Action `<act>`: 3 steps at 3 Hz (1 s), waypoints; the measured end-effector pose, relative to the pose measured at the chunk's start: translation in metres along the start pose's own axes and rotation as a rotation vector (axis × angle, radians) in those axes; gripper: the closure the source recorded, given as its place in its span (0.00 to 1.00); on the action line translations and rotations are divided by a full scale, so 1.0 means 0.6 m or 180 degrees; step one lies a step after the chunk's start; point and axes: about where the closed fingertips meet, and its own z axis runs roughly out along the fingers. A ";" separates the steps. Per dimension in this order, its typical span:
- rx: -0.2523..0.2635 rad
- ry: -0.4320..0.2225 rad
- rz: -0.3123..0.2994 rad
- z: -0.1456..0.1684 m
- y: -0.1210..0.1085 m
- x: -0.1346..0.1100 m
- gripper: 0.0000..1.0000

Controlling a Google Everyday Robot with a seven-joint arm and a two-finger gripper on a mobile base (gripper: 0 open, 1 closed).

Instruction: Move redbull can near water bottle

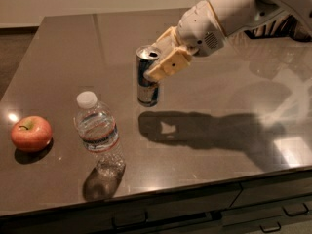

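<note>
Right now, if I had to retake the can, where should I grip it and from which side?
Grip the can on its upper wall, coming from the picture's right, where the gripper holds it now. It is slim, round and near upright, so two fingers span it; the bottle and apple stand to its left.

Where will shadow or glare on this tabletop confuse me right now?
Camera view: the arm's shadow lies dark on the table, just right of the redbull can, which the gripper grips near its top. Glare patches brighten the table's right edge. The water bottle throws its shadow toward the front edge.
</note>
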 end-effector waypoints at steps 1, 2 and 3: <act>-0.0107 -0.0028 -0.0191 -0.006 0.055 -0.002 1.00; -0.0256 -0.0003 -0.0369 0.012 0.102 -0.004 1.00; -0.0375 0.0055 -0.0439 0.037 0.129 0.009 1.00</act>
